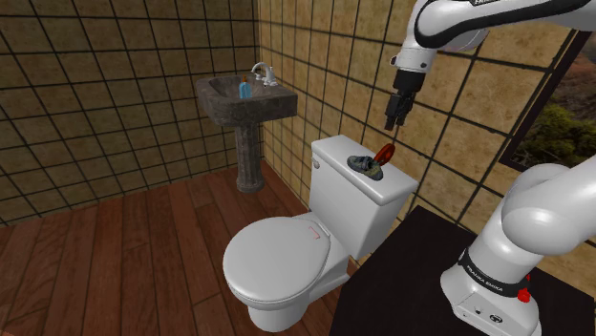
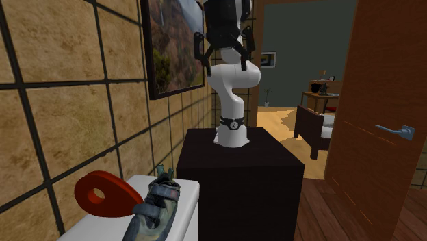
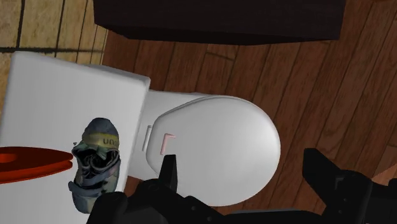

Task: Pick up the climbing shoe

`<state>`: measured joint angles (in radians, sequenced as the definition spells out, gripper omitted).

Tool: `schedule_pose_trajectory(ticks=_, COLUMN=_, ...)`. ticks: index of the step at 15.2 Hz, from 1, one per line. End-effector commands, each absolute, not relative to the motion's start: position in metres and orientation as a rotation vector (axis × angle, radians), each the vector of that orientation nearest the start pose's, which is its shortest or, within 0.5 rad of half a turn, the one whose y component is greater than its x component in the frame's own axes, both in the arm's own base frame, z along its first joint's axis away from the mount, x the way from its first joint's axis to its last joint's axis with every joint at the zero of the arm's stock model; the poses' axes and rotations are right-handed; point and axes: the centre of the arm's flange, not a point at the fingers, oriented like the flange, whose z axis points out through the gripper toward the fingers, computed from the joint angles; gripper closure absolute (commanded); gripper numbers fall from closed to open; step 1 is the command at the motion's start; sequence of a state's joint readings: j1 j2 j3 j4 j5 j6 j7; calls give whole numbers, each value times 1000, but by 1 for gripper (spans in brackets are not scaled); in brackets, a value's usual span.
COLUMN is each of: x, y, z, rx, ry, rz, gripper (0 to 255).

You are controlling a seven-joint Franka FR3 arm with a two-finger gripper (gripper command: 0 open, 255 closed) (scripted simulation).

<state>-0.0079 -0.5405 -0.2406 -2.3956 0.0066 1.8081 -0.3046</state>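
The climbing shoe point(image 1: 366, 166), grey-green with a dark strap, lies on the white toilet tank lid point(image 1: 344, 153), touching a red ring-shaped object point(image 1: 384, 153). My black gripper point(image 1: 392, 124) hangs in the air well above the shoe and points down. From the second exterior view the shoe point(image 2: 157, 205) sits in the foreground beside the red ring point(image 2: 102, 195), with the gripper point(image 2: 224, 65) high behind it, fingers apart. In the wrist view the shoe point(image 3: 95, 162) lies off to the side of the open gripper point(image 3: 245, 172), which holds nothing and hovers over the toilet seat lid point(image 3: 216, 149).
A tiled wall rises right behind the tank point(image 3: 70, 108). The black stand point(image 1: 420, 277) is next to the toilet. A stone pedestal sink point(image 1: 244, 95) stands in the corner. A framed picture point(image 2: 174, 41) hangs on the wall, and a wooden door point(image 2: 383, 123) is at the second exterior view's right.
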Motion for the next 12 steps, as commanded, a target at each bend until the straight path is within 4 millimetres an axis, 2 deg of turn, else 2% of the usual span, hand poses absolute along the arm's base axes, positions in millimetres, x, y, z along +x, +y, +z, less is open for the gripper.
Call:
schedule_pose_trajectory(ticks=1, x=383, y=-118, z=480, rx=-2999, ry=-171, rz=64, gripper=0)
schedule_pose_trajectory(ticks=12, x=446, y=-200, z=372, rx=-2992, ry=-343, rz=211, gripper=0)
